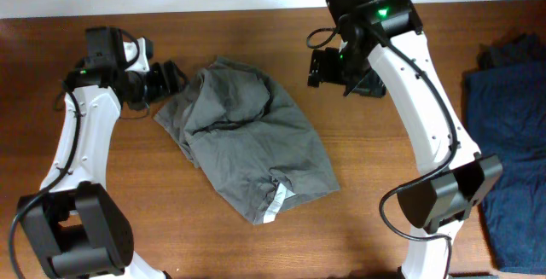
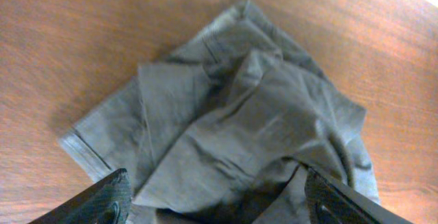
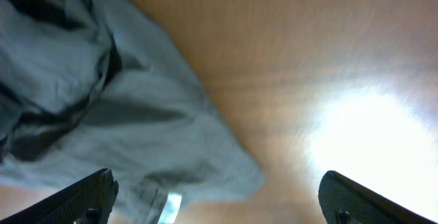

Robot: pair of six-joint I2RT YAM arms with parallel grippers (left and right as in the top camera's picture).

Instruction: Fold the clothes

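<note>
Pose | left jaws wide at grey garment [image 1: 247,134] edge | right jaws wide — hovering beside it

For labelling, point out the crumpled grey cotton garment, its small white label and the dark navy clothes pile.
grey cotton garment [image 1: 247,134], overhead view, central fabric.
white label [image 1: 275,204], overhead view, visible strip.
navy clothes pile [image 1: 512,142], overhead view, flat middle.
</note>
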